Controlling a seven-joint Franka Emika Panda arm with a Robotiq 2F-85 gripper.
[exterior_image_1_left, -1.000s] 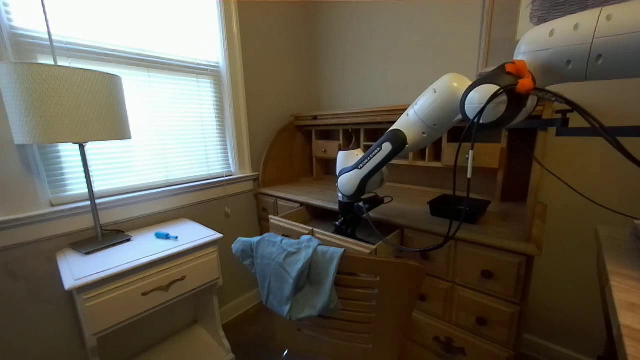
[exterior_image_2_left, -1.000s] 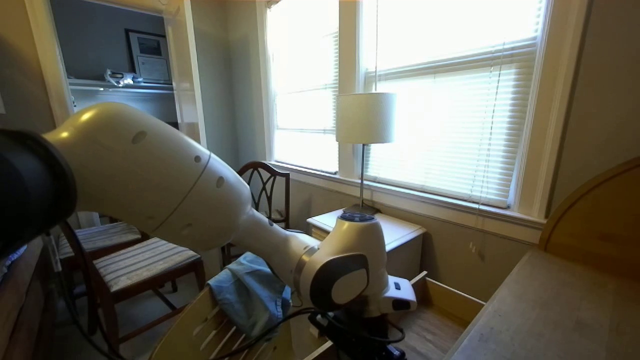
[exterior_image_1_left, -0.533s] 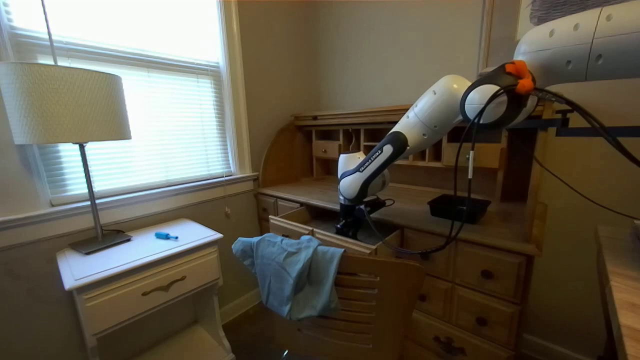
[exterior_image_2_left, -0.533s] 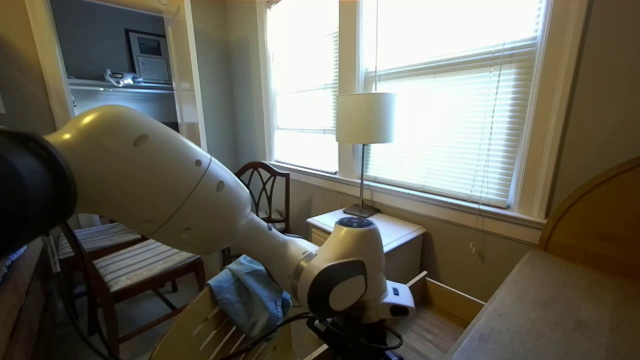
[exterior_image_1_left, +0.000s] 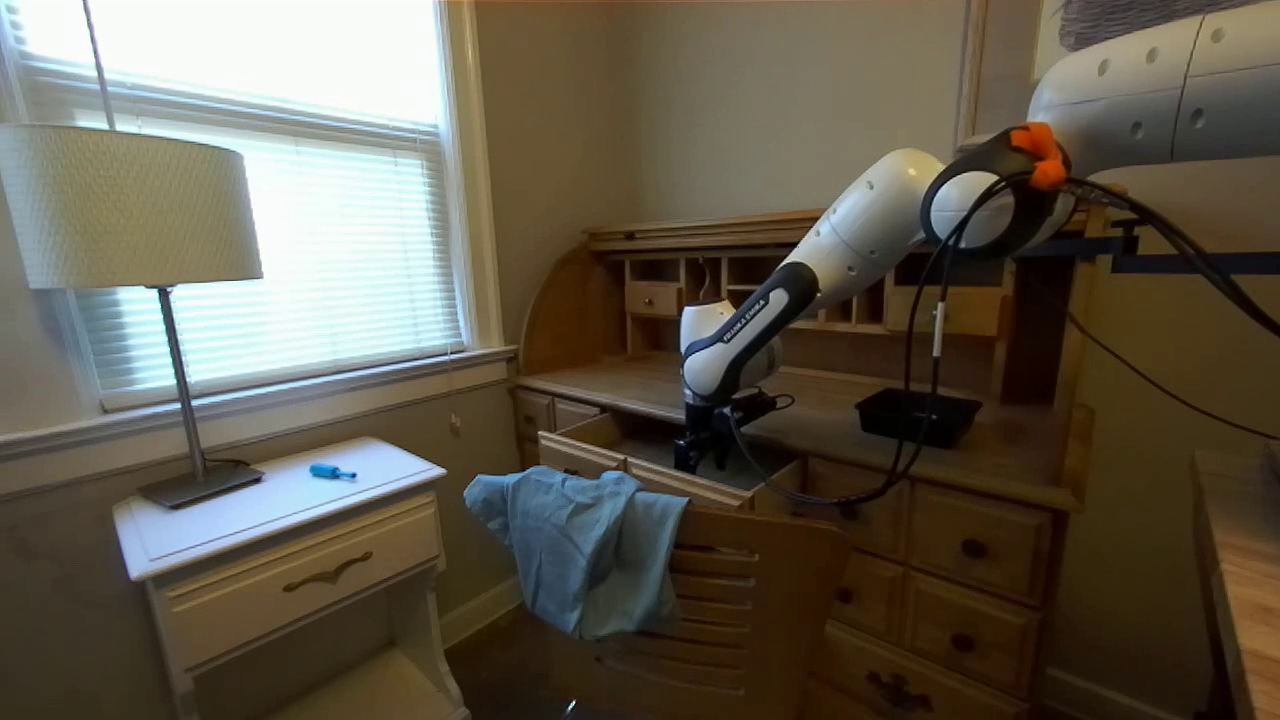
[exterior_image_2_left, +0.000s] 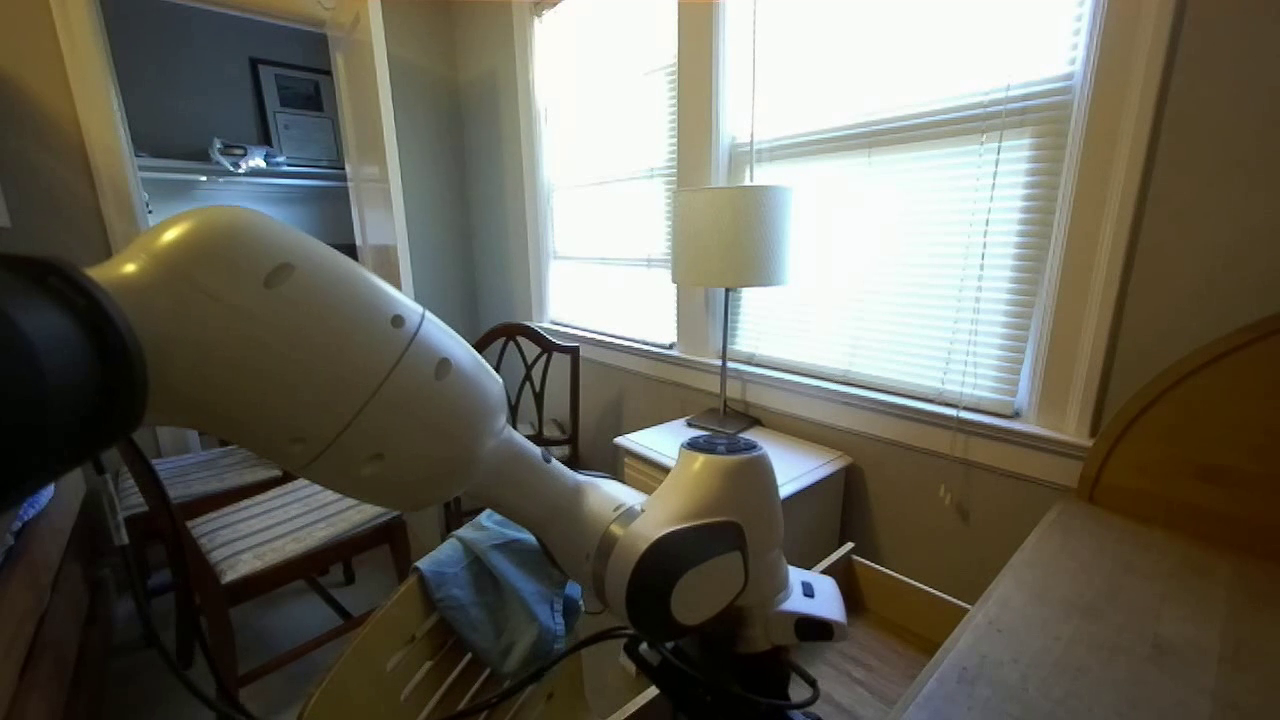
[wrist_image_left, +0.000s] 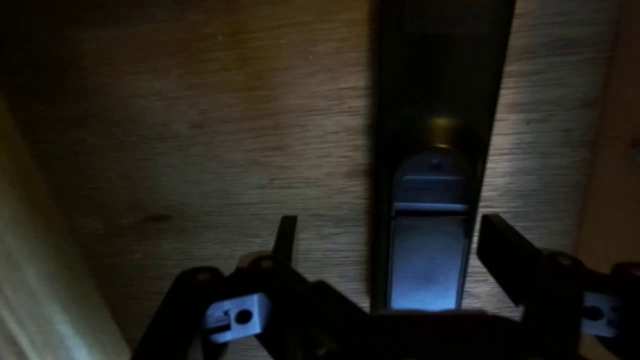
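As claw (wrist_image_left: 389, 220) brackets black object (wrist_image_left: 433, 185), wall (wrist_image_left: 47, 280) apart

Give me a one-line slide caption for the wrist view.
Open gripper over a long dark object lying in a wooden drawer, seen from the wrist.

This looks like a study in a home: a wooden table (exterior_image_1_left: 620, 382) with pigeonholes (exterior_image_1_left: 840, 310) and knobbed drawers (exterior_image_1_left: 985, 530), a slatted chair (exterior_image_1_left: 770, 600) with a cloth (exterior_image_1_left: 590, 550) over its back, and a lamp (exterior_image_1_left: 130, 210) on a nightstand (exterior_image_1_left: 290, 505) by a window (exterior_image_1_left: 270, 60) hung with blinds (exterior_image_1_left: 330, 250). In an exterior view there are also striped chairs (exterior_image_2_left: 285, 530) and a closet (exterior_image_2_left: 190, 80) with a picture (exterior_image_2_left: 300, 115) on its shelf (exterior_image_2_left: 180, 176)
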